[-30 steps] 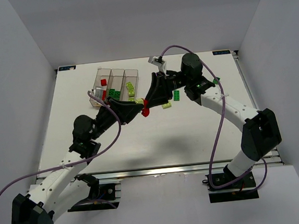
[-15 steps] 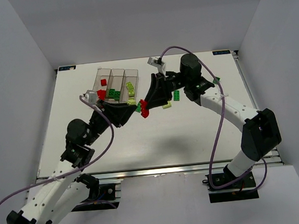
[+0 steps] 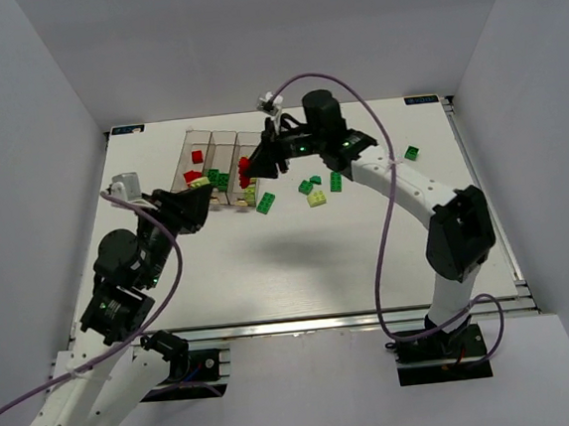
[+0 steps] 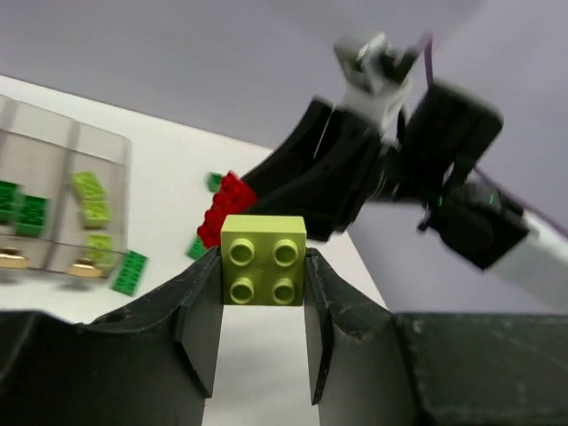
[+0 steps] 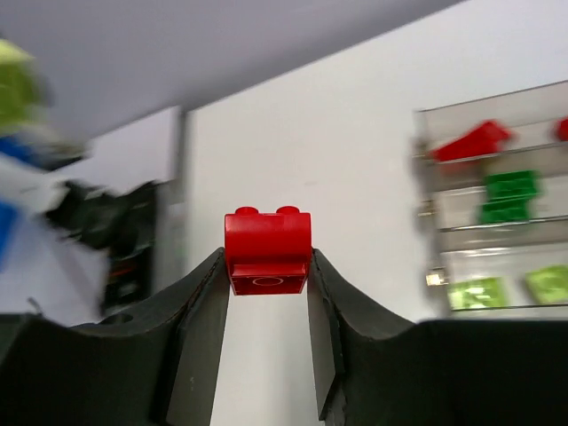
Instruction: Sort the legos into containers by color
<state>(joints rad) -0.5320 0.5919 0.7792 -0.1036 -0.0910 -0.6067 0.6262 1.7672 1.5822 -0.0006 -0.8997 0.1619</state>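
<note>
1. The left gripper (image 4: 263, 266) is pinching a pale yellow-green lego (image 4: 263, 259) by two opposite sides. Its jaws are narrowed to the brick's width, and the four studs are facing the wrist camera.
2. Seen from above, that gripper is hanging over the table (image 3: 368, 255) by the near left corner of the containers (image 3: 198, 141).
3. The right gripper (image 5: 266, 266) is clamping a red lego (image 5: 267, 251) between its fingers, partly closed to the brick's width, with the studs pointing up in the wrist view.
4. From above, this gripper is hovering over the right side of the containers, around the middle of their length.
5. The containers are sitting on the far left part of the table. The left bin is holding red bricks, the middle one dark green, and the right one pale yellow-green.
6. A loose dark green lego (image 3: 266, 203) is lying just beside the near right corner of the containers.
7. A small cluster (image 3: 316, 188) of dark green bricks and one pale yellow-green brick is lying further right.
8. A lone dark green brick (image 3: 412, 152) is resting well apart, toward the right edge.
</note>
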